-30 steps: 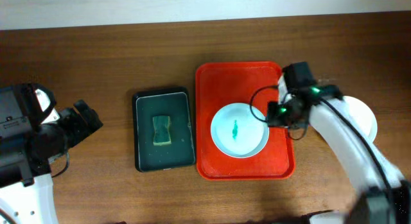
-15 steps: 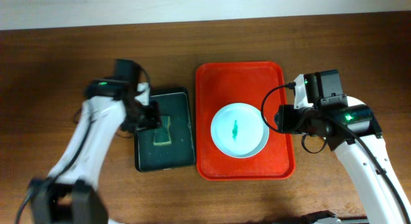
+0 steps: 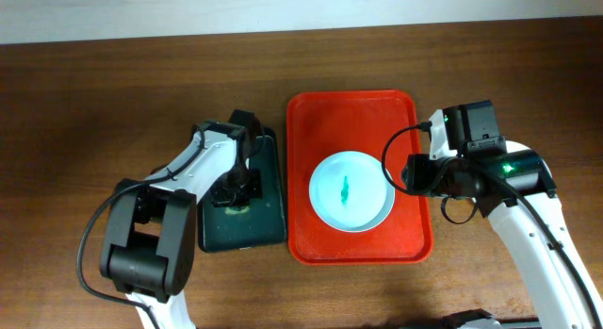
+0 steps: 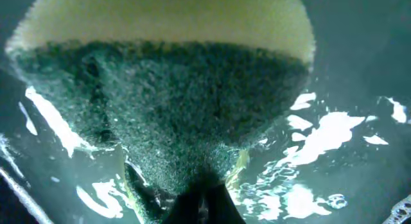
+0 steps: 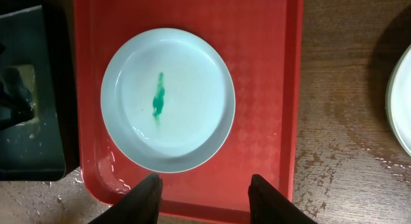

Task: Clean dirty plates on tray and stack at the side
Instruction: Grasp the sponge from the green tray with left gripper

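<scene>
One pale mint-blue plate [image 3: 351,190] [image 5: 168,99] lies in the red tray [image 3: 301,112] [image 5: 270,70], a teal-green smear at its centre. My left gripper [image 3: 236,190] [image 4: 204,195] is down in the black tray [image 3: 259,225], shut on the green-yellow sponge [image 4: 167,102], which fills the left wrist view. My right gripper [image 3: 398,173] [image 5: 205,180] hangs open above the red tray's right side, beside the plate, nothing between its fingers. Part of a second pale plate [image 5: 403,102] shows on the table to the right of the tray.
The black tray [image 5: 32,89] holds a film of water and sits just left of the red tray. Water drops lie on the wood near the red tray's corner. Bare wooden table surrounds both trays.
My left arm swung in from the far left to the black tray and shut on the sponge. My right arm drew back slightly over the tray's right edge and now covers the side plate from overhead.
</scene>
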Available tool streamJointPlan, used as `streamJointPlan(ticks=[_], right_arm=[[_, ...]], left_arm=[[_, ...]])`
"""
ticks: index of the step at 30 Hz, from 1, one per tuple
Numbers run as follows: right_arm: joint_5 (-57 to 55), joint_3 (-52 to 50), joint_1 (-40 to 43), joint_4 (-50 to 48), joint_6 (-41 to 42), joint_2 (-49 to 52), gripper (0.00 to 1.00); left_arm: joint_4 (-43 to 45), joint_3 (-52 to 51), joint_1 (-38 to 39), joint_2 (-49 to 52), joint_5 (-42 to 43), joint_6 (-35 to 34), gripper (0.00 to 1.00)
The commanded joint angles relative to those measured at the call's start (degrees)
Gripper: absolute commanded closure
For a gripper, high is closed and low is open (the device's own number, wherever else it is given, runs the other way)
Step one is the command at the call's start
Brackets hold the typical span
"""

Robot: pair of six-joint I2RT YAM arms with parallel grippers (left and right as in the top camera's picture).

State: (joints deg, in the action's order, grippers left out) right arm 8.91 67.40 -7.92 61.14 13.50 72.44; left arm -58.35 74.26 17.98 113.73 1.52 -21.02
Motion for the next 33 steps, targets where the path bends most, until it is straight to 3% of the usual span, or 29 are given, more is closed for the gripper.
streamJointPlan(ticks=[1, 2, 6, 8, 10, 13, 15, 17, 19, 20, 26, 28, 29, 30, 32, 33], right_arm=[[-0.52, 0.55, -0.26, 0.0, 0.07, 0.26, 0.55], [-0.52, 0.55, -0.26, 0.0, 0.07, 0.26, 0.55], [-0.52, 0.55, -0.26, 0.0, 0.07, 0.26, 0.54], [-0.52, 0.55, -0.26, 0.02, 0.07, 0.26, 0.54], [-0.52, 0.55, -0.26, 0.0, 0.07, 0.26, 0.54], [-0.52, 0.55, -0.26, 0.0, 0.07, 0.26, 0.54], [-0.52, 0.55, -0.26, -0.02, 0.07, 0.26, 0.54], [-0.52, 0.55, -0.26, -0.04, 0.07, 0.26, 0.54], [-0.52, 0.55, -0.26, -0.02, 0.07, 0.26, 0.54], [-0.52, 0.55, -0.26, 0.0, 0.07, 0.26, 0.54], [-0.52, 0.55, -0.26, 0.39, 0.07, 0.26, 0.53], [-0.52, 0.55, -0.26, 0.46, 0.07, 0.26, 0.54], [-0.52, 0.55, -0.26, 0.46, 0.07, 0.26, 0.54], [-0.52, 0.55, -0.26, 0.44, 0.07, 0.26, 0.54], [-0.55, 0.55, -0.26, 0.46, 0.07, 0.26, 0.53], [-0.52, 0.55, -0.26, 0.44, 0.07, 0.26, 0.54]], left_arm=[[-1.03, 1.97, -0.15, 1.27, 9.79, 3.87, 1.0], [-2.43, 3.19, -0.15, 0.79, 10.62, 3.96, 1.0], [-9.07, 8.37, -0.79, -1.84, 6.58, 3.93, 0.38], [-9.88, 8.46, -1.25, -2.36, 2.01, 3.87, 0.27], [-9.77, 7.91, -1.27, -2.1, 0.07, 3.74, 0.26], [-7.82, 4.81, -1.11, -1.99, 0.24, 1.22, 0.27], [-4.28, 0.9, -0.55, -1.95, 1.27, 0.2, 0.33], [0.2, -3.1, 0.0, -1.95, 1.44, 0.02, 0.53], [2.86, -5.79, 0.24, -1.95, 1.49, 0.02, 0.88], [3.02, -6.34, 0.24, -1.95, 1.46, 0.04, 1.0], [-4.04, 0.42, -0.9, -2.01, 1.64, 0.11, 1.0], [-7.61, 4.9, -1.79, -2.01, 1.62, 1.88, 0.71], [-8.63, 6.88, -2.29, -2.01, 1.62, 2.95, 0.49], [-9.05, 8.35, -2.64, -2.01, 1.62, 3.63, 0.37], [-8.04, 10.21, -3.21, -2.01, 0.72, 4.15, 0.22], [-7.02, 10.21, -3.32, -2.01, -0.04, 4.15, 0.22]])
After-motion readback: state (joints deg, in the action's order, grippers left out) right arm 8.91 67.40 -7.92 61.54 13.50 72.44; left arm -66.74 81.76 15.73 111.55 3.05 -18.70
